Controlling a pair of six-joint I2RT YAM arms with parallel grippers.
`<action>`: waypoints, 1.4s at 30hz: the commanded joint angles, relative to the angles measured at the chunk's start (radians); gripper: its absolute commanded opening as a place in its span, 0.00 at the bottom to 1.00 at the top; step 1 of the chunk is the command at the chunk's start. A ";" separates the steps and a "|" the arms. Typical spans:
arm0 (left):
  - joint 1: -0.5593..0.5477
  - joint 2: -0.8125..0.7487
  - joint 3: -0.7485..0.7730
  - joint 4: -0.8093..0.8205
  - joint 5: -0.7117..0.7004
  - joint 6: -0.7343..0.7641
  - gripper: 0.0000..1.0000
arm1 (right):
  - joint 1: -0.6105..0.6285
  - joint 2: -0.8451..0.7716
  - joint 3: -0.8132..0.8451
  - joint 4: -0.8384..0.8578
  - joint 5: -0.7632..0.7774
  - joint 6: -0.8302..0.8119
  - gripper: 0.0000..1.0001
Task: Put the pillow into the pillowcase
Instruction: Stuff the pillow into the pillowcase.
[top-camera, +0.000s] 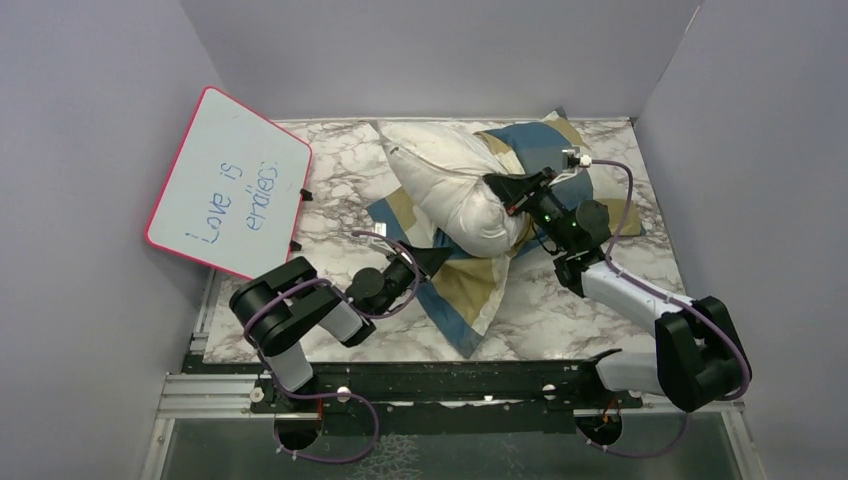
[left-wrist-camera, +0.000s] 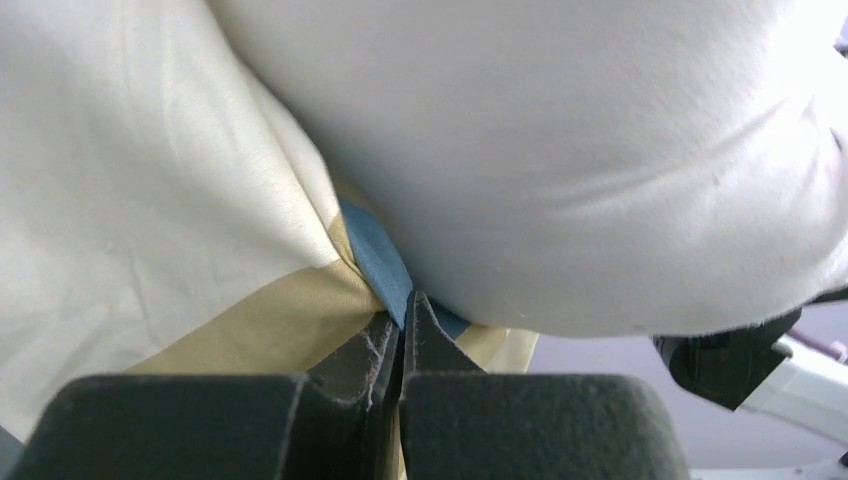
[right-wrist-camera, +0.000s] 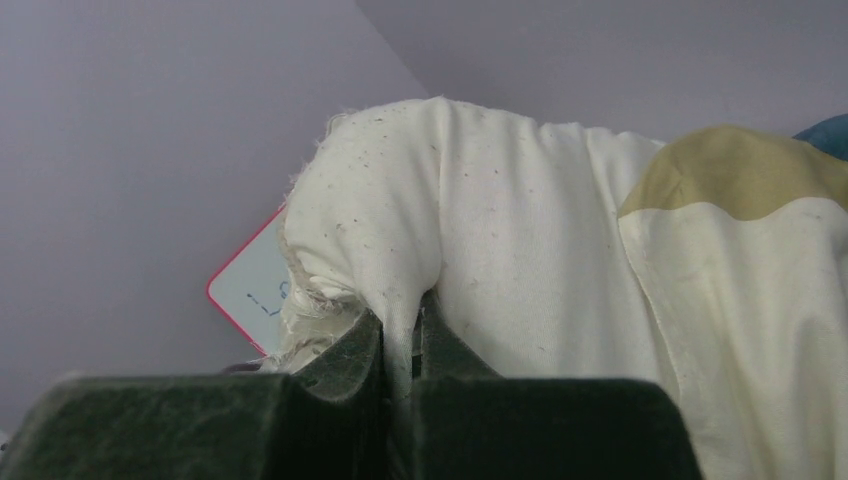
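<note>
On the marble counter (top-camera: 560, 310), toward the back: a big white pillow (top-camera: 450, 190), puffy and bent, lying on top of the checked pillowcase (top-camera: 470, 290) and not inside it. Blue, tan and cream blocks of pillowcase sticking out from under the pillow at the front and at the back right. Pinched tight in the left claw (top-camera: 440, 258): a bit of the pillowcase at the pillow's near side, up off the counter. Up close from the left wrist, claw (left-wrist-camera: 403, 322) shut with a thin blue and tan fold of pillowcase (left-wrist-camera: 270, 320) squeezed in it, and the round white pillow (left-wrist-camera: 560, 150) bulging right above, touching the cloth. Pinched tight in the right claw (top-camera: 505, 192): a small fold of the white pillow on its right side, next to the blue part of the pillowcase. Up close from the right wrist, claw (right-wrist-camera: 400, 335) closed on that soft fold of pillow (right-wrist-camera: 470, 200), with a rough stitched edge just to the left and a tan and cream piece of pillowcase (right-wrist-camera: 740, 260) hanging on the right. At the left side, tilted up: a pink-rimmed whiteboard (top-camera: 228, 180) with blue writing, well apart from the pillow. A corner of the same whiteboard (right-wrist-camera: 250, 290) peeking out behind the pillow in the right wrist view.
</note>
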 joint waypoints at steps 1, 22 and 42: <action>-0.028 -0.084 -0.009 0.283 0.049 0.216 0.00 | -0.043 0.034 0.023 0.044 0.121 0.026 0.00; -0.030 -0.128 -0.029 0.129 -0.094 -0.051 0.25 | -0.050 -0.045 0.096 0.092 -0.059 0.192 0.00; -0.022 -0.920 0.649 -1.789 0.239 1.493 0.63 | -0.051 -0.014 0.387 -0.376 -0.875 -0.095 0.00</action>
